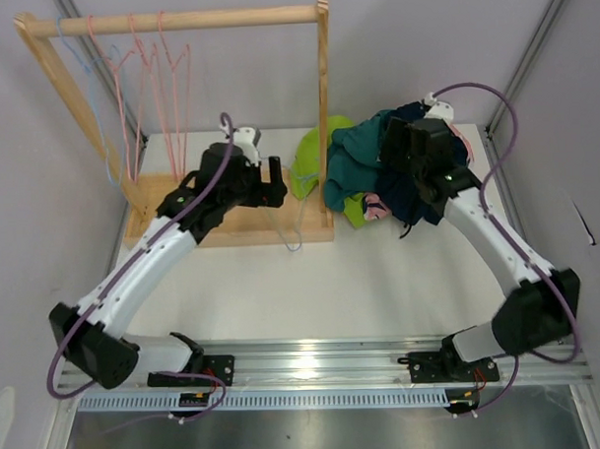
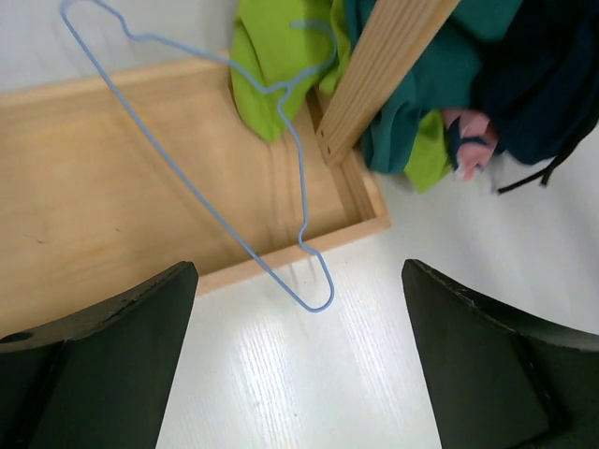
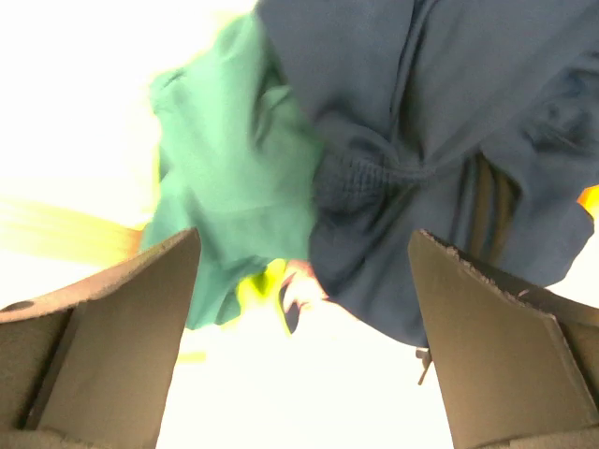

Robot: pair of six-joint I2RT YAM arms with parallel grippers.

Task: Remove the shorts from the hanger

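Lying bare on rack base [image 2: 94,215]: blue hanger [image 2: 316,306]. Shorts [image 1: 355,161] heaped on counter [image 1: 282,284]. Both jaws spread, empty; removal looks done.

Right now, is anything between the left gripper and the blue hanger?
Nothing visible. The left gripper is open above the blue hanger, which lies bare across the wooden base edge; only its hook side meets the green shorts by the post.
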